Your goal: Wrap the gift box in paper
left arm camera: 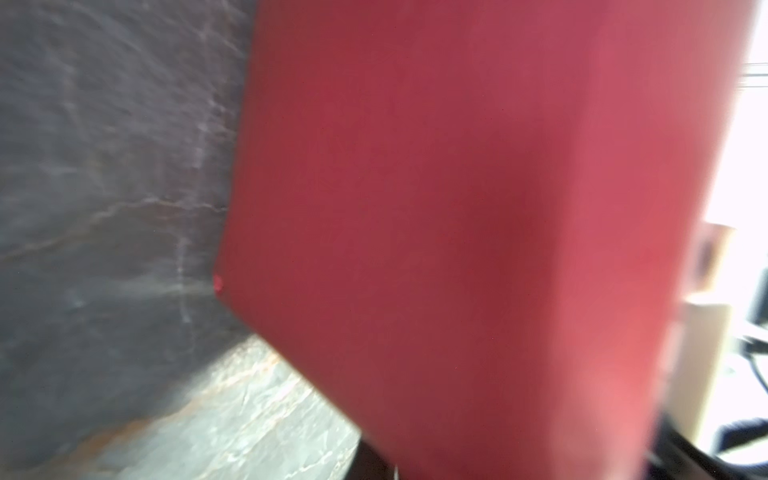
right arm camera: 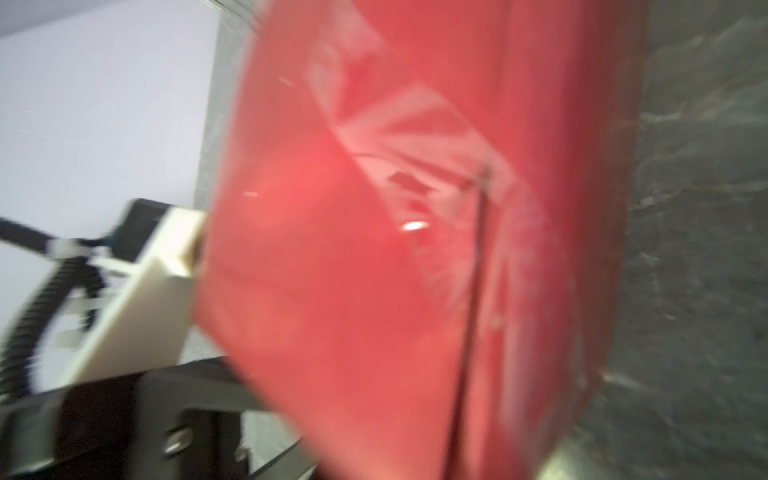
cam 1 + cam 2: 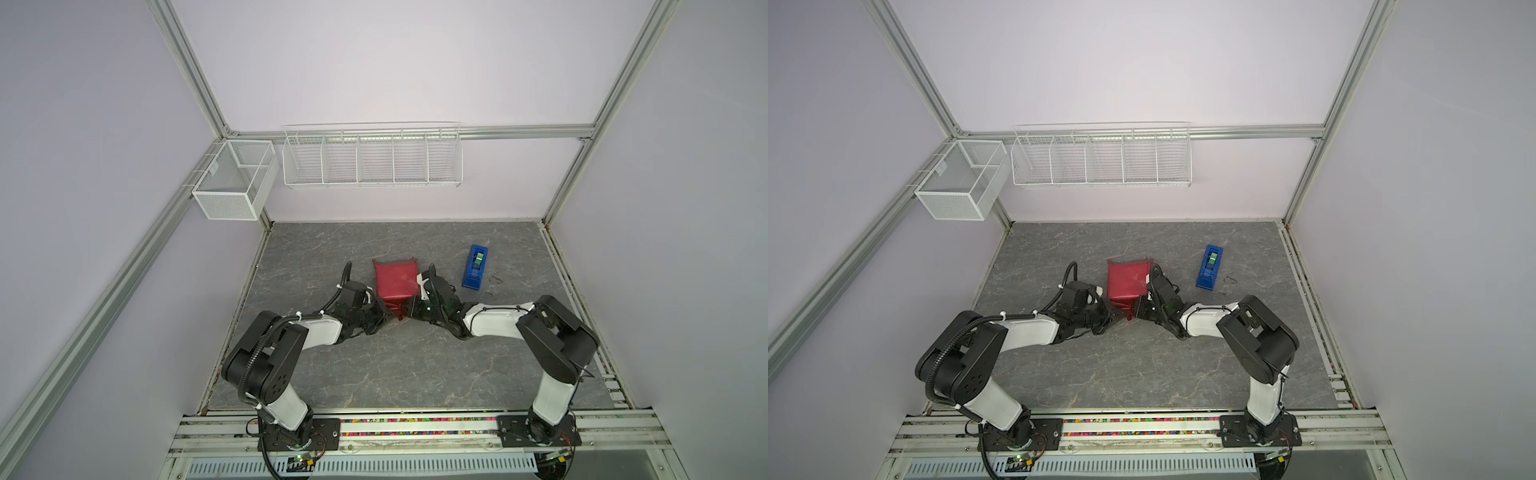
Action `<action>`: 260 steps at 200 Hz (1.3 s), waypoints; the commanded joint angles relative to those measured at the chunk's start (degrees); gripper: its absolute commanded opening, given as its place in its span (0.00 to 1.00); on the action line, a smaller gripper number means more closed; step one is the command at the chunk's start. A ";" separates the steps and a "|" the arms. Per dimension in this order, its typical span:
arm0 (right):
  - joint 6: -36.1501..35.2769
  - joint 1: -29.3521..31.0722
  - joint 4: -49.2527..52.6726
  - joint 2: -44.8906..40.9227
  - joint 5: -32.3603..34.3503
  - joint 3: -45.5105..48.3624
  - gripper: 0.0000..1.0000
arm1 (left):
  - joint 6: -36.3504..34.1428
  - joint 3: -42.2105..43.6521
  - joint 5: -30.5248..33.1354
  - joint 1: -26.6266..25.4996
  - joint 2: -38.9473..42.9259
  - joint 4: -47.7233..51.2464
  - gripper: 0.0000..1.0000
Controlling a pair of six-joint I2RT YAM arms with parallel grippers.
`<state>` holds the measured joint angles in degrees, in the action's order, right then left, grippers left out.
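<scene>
The red paper (image 3: 395, 277) (image 3: 1127, 277) lies folded over a box shape in the middle of the table; the gift box itself is hidden under it. At the near end the paper narrows into a flap hanging toward the table. My left gripper (image 3: 385, 311) (image 3: 1116, 309) is shut on that flap from the left. My right gripper (image 3: 409, 311) (image 3: 1139, 309) meets the flap from the right, its jaws hidden. Blurred paper (image 1: 457, 208) fills the left wrist view. In the right wrist view, creased, shiny paper (image 2: 374, 249) covers the jaws.
A blue tape dispenser (image 3: 475, 267) (image 3: 1209, 267) with a green roll stands to the right of the paper. A white mesh basket (image 3: 232, 183) hangs on the left wall and a white wire rack (image 3: 372, 158) on the back wall. The left arm's wrist (image 2: 145, 291) shows in the right wrist view.
</scene>
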<state>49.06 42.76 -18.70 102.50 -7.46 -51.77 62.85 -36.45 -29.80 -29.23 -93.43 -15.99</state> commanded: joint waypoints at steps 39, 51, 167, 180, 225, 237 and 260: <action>-16.34 0.83 8.29 -12.78 -0.10 6.18 0.27 | -0.10 -1.52 0.56 -0.21 2.10 1.74 0.00; -22.35 1.31 9.07 -14.73 0.60 7.18 0.28 | -0.17 -1.39 0.53 -0.20 2.49 2.08 0.00; -77.94 8.06 -7.24 -12.63 1.41 14.68 0.54 | -1.94 2.15 1.94 -0.14 8.10 7.26 0.00; -79.41 8.07 -7.40 -11.00 2.33 13.68 0.54 | -2.07 2.26 2.16 -0.13 8.75 7.88 0.00; -82.59 8.03 -10.01 -7.13 4.19 11.72 0.55 | -2.33 2.26 2.48 -0.17 9.44 8.96 0.00; -83.19 7.87 -9.59 -6.39 4.13 10.94 0.55 | -2.30 2.52 2.57 -0.19 9.35 8.96 0.00; -84.31 7.86 -9.45 -4.68 4.00 9.52 0.54 | -2.12 2.88 2.69 -0.15 9.14 8.69 0.00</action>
<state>-31.44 50.52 -26.13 96.16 -3.64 -40.27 61.14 -34.46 -28.12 -29.28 -84.88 -7.40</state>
